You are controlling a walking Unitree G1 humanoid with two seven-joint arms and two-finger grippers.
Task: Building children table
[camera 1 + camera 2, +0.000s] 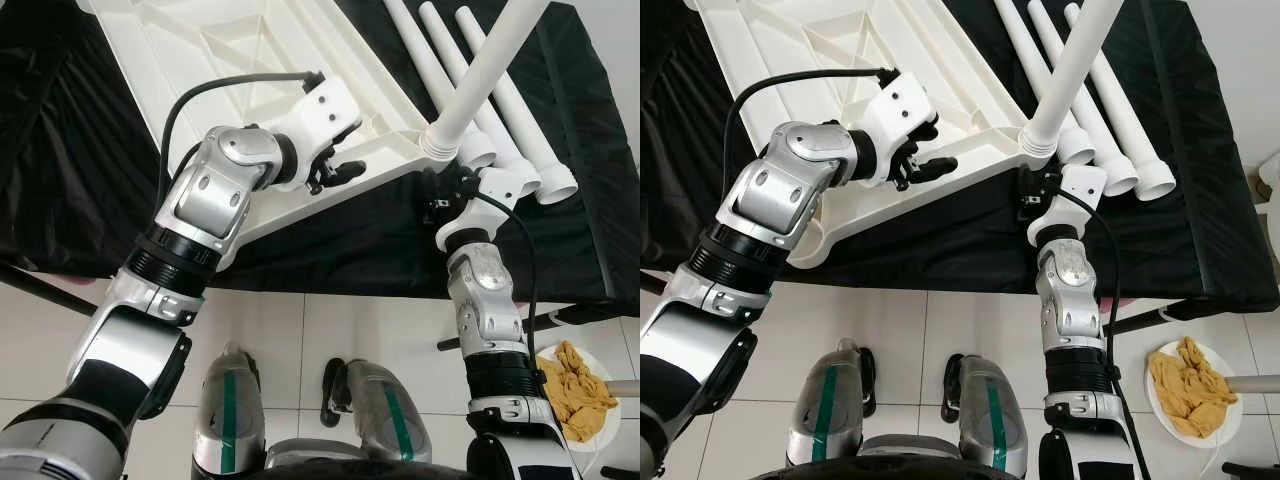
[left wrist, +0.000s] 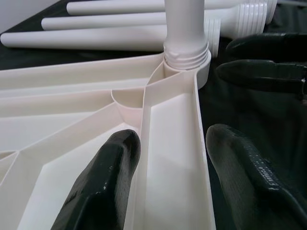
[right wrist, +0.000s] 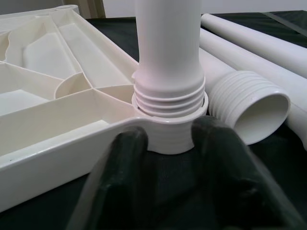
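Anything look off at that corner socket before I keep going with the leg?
Yes: the leg in the tabletop corner socket is not fully seated. Several thread rings sit exposed above the socket rim, though the leg stands upright.

Count: 1 white tabletop (image 1: 250, 60), upside down. 4 white legs total: 1 standing leg (image 1: 480, 75) in the corner socket, 3 loose legs (image 1: 500, 100) lying on the black-covered worktop (image 1: 60, 150). 1 plate (image 1: 606, 372) with 1 yellow cloth (image 1: 580, 390) on the floor.
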